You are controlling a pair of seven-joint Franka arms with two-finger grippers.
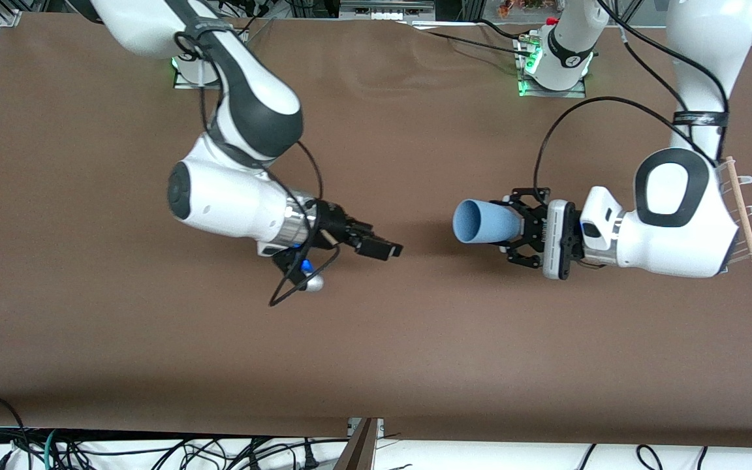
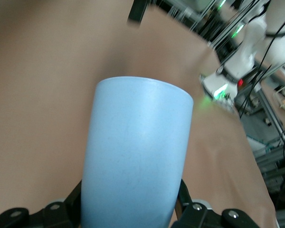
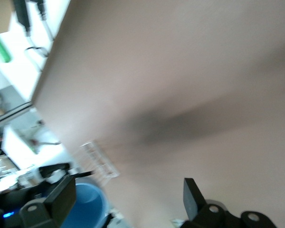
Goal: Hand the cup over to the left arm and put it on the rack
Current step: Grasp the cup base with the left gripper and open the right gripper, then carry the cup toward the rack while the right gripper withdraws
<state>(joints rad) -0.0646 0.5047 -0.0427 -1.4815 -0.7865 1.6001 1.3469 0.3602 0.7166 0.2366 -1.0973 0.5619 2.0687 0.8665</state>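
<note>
The light-blue cup (image 1: 482, 222) (image 2: 135, 156) lies sideways in the air over the brown table (image 1: 415, 339). My left gripper (image 1: 521, 227) (image 2: 131, 211) is shut on its base end. Its open mouth points toward my right gripper (image 1: 376, 240) (image 3: 128, 195), which hangs open and holds nothing, a clear gap away from the rim. The right wrist view shows the cup (image 3: 88, 204) past one of its fingers (image 3: 61, 194). The white wire rack (image 1: 743, 212) (image 3: 99, 159) with its wooden dowel stands at the left arm's end of the table, mostly hidden by that arm's elbow.
Both arm bases (image 1: 555, 65) (image 1: 193, 72) stand along the table edge farthest from the front camera. A black cable loop (image 1: 291, 287) dangles under the right wrist. Loose cables (image 1: 154, 450) lie off the table's nearest edge.
</note>
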